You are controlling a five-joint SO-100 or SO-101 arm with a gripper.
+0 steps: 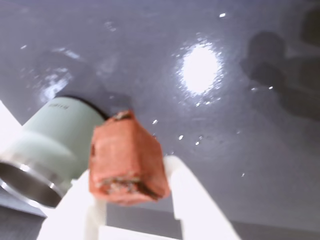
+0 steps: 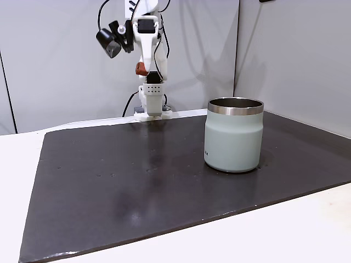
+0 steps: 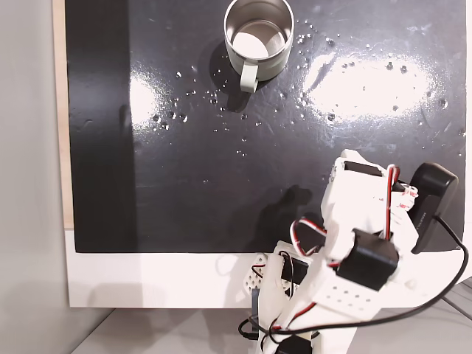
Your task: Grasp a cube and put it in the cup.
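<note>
Cube (image 1: 127,157) clamped in raised tool (image 1: 131,192), cup (image 2: 233,134) apart.

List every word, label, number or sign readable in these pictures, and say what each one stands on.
No text reads clearly.
Small dark print on the wall of the cup in the wrist view: too blurred to read.
The same small mark low on the cup in a fixed view: too small to read.
The cube in the tool: no marking visible.
</note>
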